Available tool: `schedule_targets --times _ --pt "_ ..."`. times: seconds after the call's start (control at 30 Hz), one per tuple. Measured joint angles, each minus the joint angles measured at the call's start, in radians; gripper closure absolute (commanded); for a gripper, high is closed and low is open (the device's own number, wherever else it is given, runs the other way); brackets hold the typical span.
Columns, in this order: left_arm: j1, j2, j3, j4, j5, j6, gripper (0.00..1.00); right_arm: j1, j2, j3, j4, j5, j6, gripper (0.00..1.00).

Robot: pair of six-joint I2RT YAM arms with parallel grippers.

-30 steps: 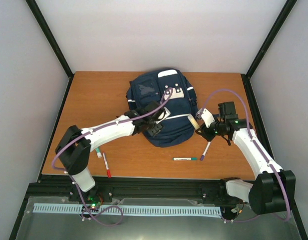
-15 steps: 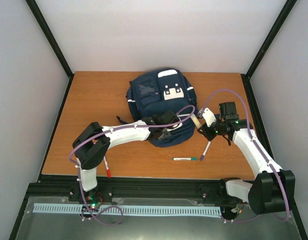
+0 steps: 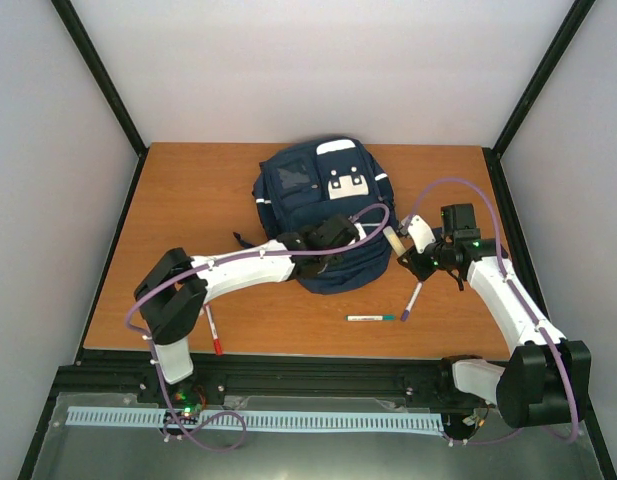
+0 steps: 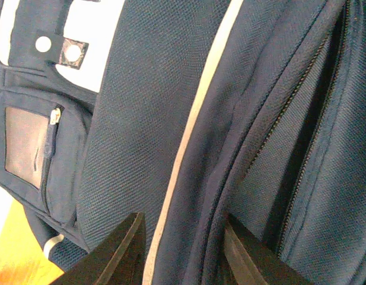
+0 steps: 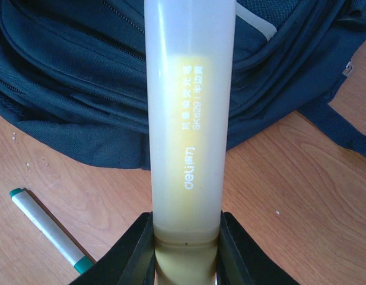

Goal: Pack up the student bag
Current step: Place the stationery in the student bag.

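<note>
Wood-topped table point(image 3: 188, 200) between white walls: the student bag point(image 3: 323, 195) lies flat toward the far middle, with both tools close against it.
Left tool point(image 4: 183, 224) straddles a ridge of navy fabric beside a zipper point(image 4: 301, 136) that looks parted, jaws partly apart; whether the cloth is pinched I cannot tell. Right tool point(image 5: 187, 237) is clamped on a pale yellow highlighter point(image 5: 188, 113), gripped near one end, just off the bag's right side. Likely trouble: the left tool catches only the outer layer or slips off, so the mouth never gapes. The highlighter then butts closed fabric, or twists in its end grip and drops beside the teal-capped pen point(image 3: 371, 318) on the table.
</note>
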Motion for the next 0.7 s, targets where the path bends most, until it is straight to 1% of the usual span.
schedule_targets --times 0.1,0.2,0.3,0.43,0.5,0.6,0.7 --pt "0.0 -0.001 -0.001 0.016 -0.011 0.0 0.65 -0.001 0.0 0.0 0.0 0.0 0.0 0.75" --pt "0.0 0.014 -0.014 0.027 -0.018 0.001 0.55 -0.004 0.0 0.0 0.0 0.0 0.0 0.75" --pt "-0.001 0.032 -0.032 0.049 -0.029 0.013 0.48 -0.009 0.0 0.0 0.0 -0.001 0.0 0.75" --pt "-0.005 0.047 -0.06 0.085 -0.059 0.047 0.48 -0.014 0.001 -0.001 -0.001 -0.007 -0.001 0.75" --pt "-0.005 0.056 -0.067 0.106 -0.078 0.066 0.51 -0.015 0.003 -0.001 -0.001 -0.011 -0.001 0.75" --pt "-0.008 0.077 -0.068 0.135 -0.11 0.095 0.68 -0.019 0.003 -0.001 -0.001 -0.015 -0.001 0.75" --pt "-0.014 0.095 -0.068 0.15 -0.133 0.116 0.76 -0.022 0.006 -0.001 -0.002 -0.017 -0.001 0.75"
